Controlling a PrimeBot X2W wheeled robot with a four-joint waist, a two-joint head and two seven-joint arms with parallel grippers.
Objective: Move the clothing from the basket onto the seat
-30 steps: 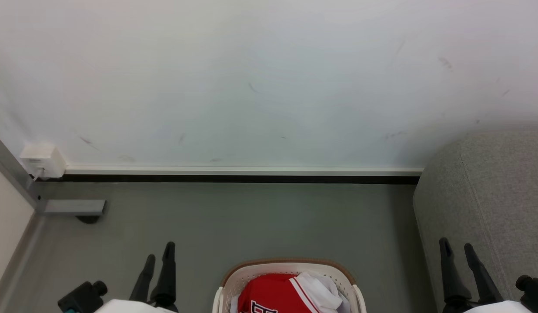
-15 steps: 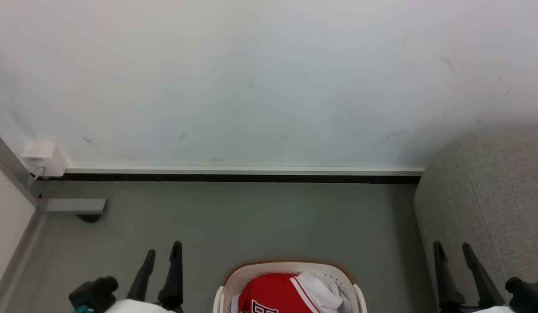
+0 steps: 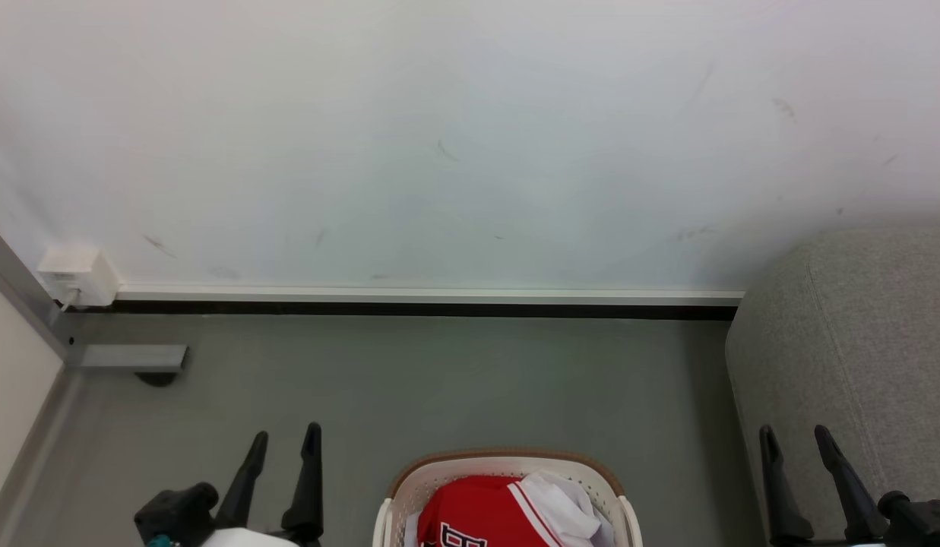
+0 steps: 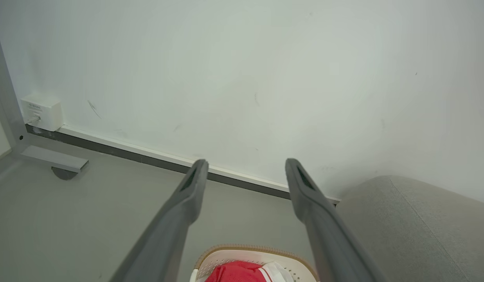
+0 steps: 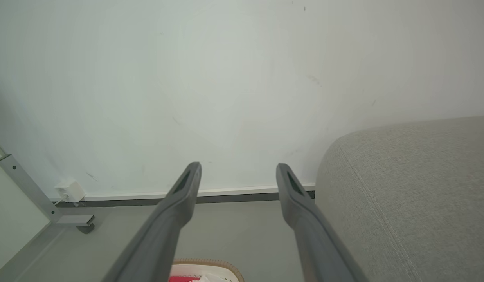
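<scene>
The cream basket (image 3: 409, 486) with a brown rim stands on the grey floor at the bottom middle of the head view. Red clothing (image 3: 477, 513) with white trim lies heaped inside it. The grey seat (image 3: 857, 342) rises at the right. My left gripper (image 3: 285, 437) hangs open to the left of the basket, and my right gripper (image 3: 795, 433) hangs open in front of the seat's side; both are empty. The left wrist view holds the basket (image 4: 226, 256), the clothing (image 4: 234, 272) and the seat (image 4: 406, 227) past its open fingers (image 4: 187, 196). In the right wrist view the seat (image 5: 414, 196) fills the right side.
A white wall (image 3: 439, 137) with a skirting board (image 3: 424, 295) closes the far side. At the left stand a grey metal frame leg (image 3: 14, 304) with its foot (image 3: 128, 357) and a small white wall box (image 3: 78, 275). Grey floor (image 3: 439, 380) lies between the basket and the wall.
The left gripper has shifted a little to the right and the right gripper has turned slightly in the head view. Both stay open; basket and clothing are unmoved.
</scene>
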